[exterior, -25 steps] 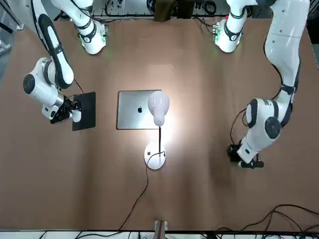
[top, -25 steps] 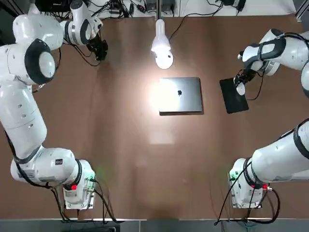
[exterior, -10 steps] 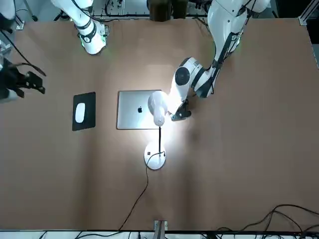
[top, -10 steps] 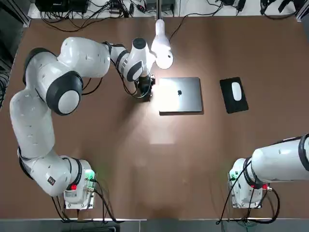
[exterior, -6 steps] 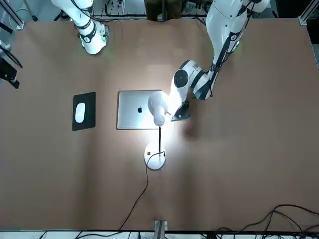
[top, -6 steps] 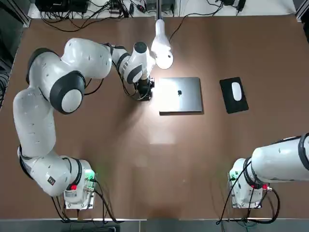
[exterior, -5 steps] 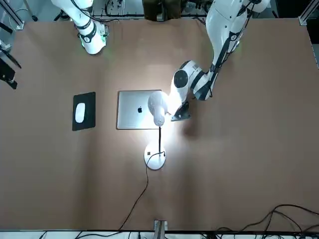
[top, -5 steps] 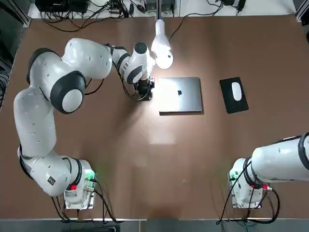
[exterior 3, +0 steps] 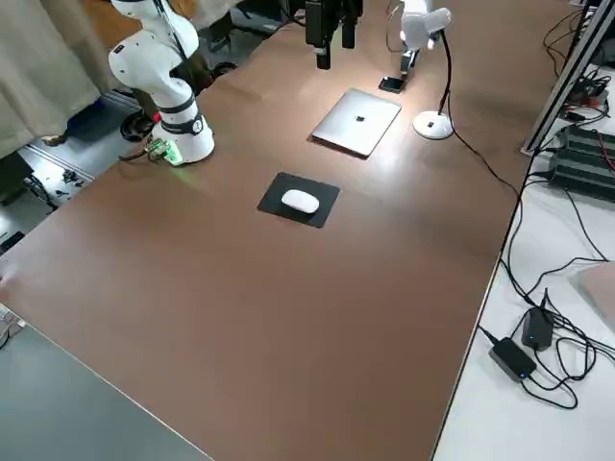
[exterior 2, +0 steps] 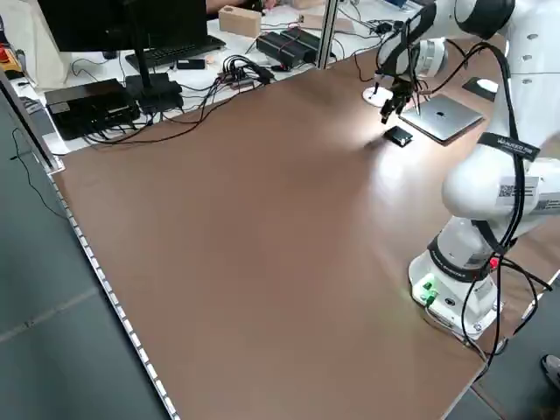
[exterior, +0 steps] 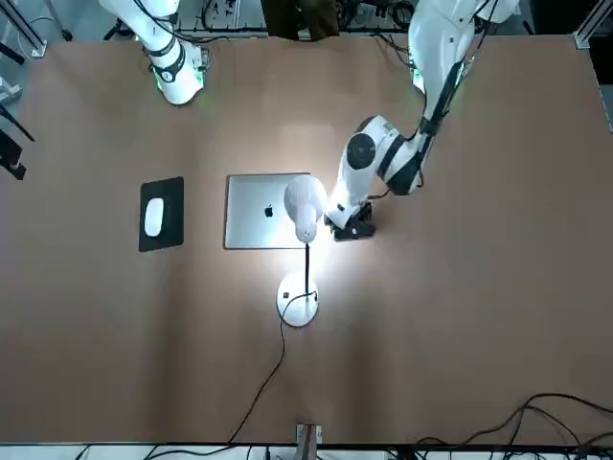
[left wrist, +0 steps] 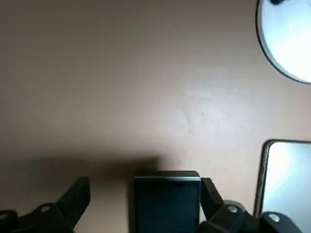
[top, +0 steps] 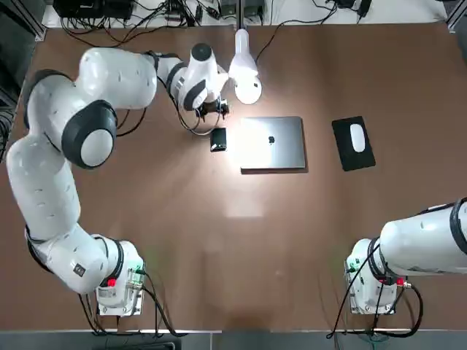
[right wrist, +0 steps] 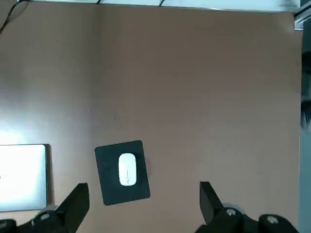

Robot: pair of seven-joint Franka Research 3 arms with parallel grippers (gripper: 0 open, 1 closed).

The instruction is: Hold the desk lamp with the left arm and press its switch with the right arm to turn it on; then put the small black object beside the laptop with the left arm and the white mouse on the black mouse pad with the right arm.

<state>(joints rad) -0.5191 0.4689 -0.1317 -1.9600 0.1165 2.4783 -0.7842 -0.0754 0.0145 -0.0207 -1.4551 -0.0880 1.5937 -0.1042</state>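
The left claw [left wrist: 146,206] has opened wide and let go of the small black object [top: 218,139], now just beside the laptop [top: 273,144]. The right claw [right wrist: 145,206], also wide apart, is up high past the laptop's mouse side. The white mouse [top: 357,138] still sits on its black pad [top: 369,162]. The laptop is on the brown table [top: 219,270], near the lamp [top: 248,89].

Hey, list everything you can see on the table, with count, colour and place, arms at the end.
desk lamp: one, white, behind the laptop from the robot's side
laptop: one, silver, mid-table, closed
small object: one, black, left of the laptop
mouse pad: one, black, right of the laptop
mouse: one, white, on the pad
left gripper: one, black, open at the small object
right gripper: one, black, open, raised off the table's right side
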